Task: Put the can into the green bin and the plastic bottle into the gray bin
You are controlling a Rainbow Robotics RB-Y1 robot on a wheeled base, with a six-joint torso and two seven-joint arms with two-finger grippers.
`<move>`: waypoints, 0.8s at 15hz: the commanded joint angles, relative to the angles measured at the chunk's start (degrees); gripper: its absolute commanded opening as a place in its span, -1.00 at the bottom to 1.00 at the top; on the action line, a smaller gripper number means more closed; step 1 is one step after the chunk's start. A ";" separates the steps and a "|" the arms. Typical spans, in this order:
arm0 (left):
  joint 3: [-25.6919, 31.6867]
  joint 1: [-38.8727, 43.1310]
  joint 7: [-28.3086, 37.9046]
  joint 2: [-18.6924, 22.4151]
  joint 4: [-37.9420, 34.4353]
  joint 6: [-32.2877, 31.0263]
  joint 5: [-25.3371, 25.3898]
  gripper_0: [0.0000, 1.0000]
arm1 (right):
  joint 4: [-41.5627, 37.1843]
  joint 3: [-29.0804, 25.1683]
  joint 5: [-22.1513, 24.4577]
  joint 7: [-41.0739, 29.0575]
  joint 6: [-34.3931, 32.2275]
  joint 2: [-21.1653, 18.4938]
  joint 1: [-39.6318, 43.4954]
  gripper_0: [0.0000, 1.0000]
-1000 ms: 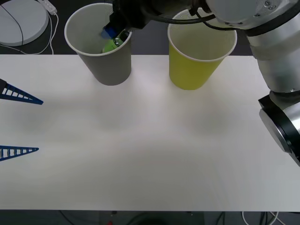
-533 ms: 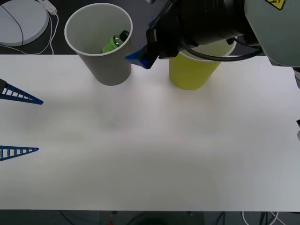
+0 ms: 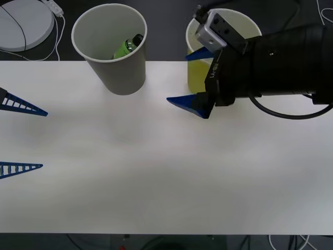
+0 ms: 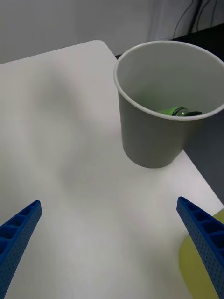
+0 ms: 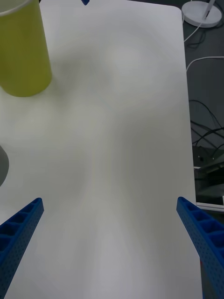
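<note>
Front view: the plastic bottle is seen lying inside the gray bin; the right gripper is held empty, fingers spread, beside the green bin; the bottle step is judged done; the left gripper, also spread, is parked well left of the gray bin; no can is seen on the table, so the next move calls for locating one

We find the white table bare in front of the tall gray paper-cup bin. Right of that bin, the wide-open blue-fingered right gripper and the yellow-green paper-cup bin crowd the passage.
</note>
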 commanded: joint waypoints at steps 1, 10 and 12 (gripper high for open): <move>0.00 0.00 0.00 0.00 0.00 0.00 0.00 1.00 | -3.20 -3.28 -5.30 4.53 1.77 -4.43 6.51 1.00; 0.00 0.00 0.00 0.00 0.00 0.00 0.00 1.00 | -7.60 -15.49 -18.92 20.26 1.77 -10.93 23.56 1.00; 0.00 0.00 0.00 0.00 0.00 0.00 0.00 1.00 | -6.10 -16.72 -23.06 25.45 1.86 -12.08 26.02 1.00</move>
